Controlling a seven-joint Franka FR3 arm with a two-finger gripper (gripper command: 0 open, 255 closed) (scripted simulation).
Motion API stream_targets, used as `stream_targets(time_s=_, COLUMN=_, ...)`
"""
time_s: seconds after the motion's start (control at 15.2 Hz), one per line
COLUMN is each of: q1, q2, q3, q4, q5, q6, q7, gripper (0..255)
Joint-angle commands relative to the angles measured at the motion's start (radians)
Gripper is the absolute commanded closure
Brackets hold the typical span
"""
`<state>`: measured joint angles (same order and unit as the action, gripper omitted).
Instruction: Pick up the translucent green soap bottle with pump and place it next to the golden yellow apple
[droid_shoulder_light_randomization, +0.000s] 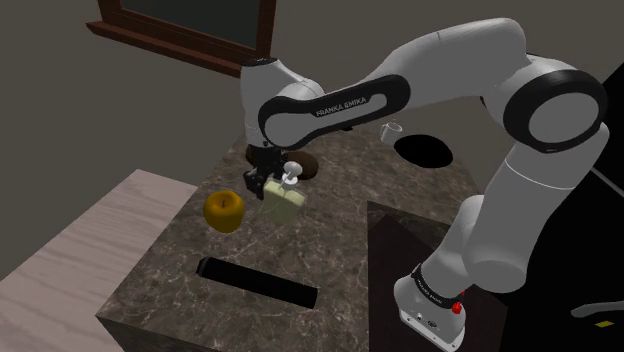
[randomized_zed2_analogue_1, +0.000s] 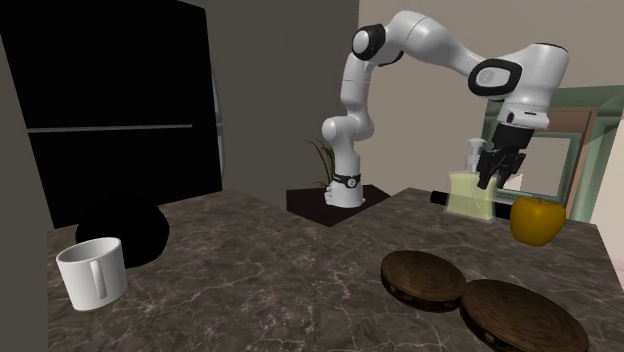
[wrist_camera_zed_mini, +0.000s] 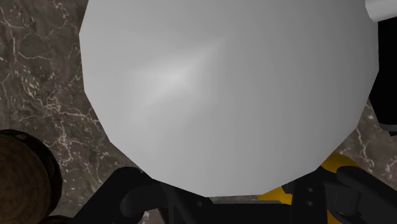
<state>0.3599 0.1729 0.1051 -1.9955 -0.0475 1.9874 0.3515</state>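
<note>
The work surface is a dark veined stone counter (randomized_zed2_analogue_1: 250, 250), with grey walls and a large black panel (randomized_zed2_analogue_1: 110, 90) at the upper left of the second exterior view.

Items in that view, left to right:
- A white mug (randomized_zed2_analogue_1: 92, 272) stands at lower left, with a black rounded shape (randomized_zed2_analogue_1: 125, 228) just behind it.
- A plant (randomized_zed2_analogue_1: 325, 160) stands beside the arm's base (randomized_zed2_analogue_1: 345, 185) at centre.
- Two dark wooden discs (randomized_zed2_analogue_1: 422, 278) lie close together at lower right.
- The soap bottle (randomized_zed2_analogue_1: 470, 192), pale translucent green with a white pump (randomized_zed2_analogue_1: 471, 152), is right of centre.
- The gripper (randomized_zed2_analogue_1: 492, 178) is at the bottle's upper right edge, beside the pump.
- The golden yellow apple (randomized_zed2_analogue_1: 535, 220) sits just right of the bottle, with a narrow gap between them.

The gripper's opening and hold cannot be determined. Whether the bottle rests on the counter cannot be determined either.
</note>
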Motion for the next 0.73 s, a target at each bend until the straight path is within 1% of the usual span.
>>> stream_targets(time_s=0.0, q1=0.001, q2=0.017, q3=0.000, q4=-0.006, q5=-0.002, q6=0.024, q7=0.003, gripper=255)
stream_targets(time_s=0.26, q1=0.002, q2=0.047, q3=-0.001, q4=-0.028, q5=-0.007, q6=0.075, q7=0.007, gripper=255)
stream_targets(time_s=0.66, q1=0.002, q2=0.047, q3=-0.001, q4=-0.028, q5=-0.007, q6=0.075, q7=0.007, gripper=255)
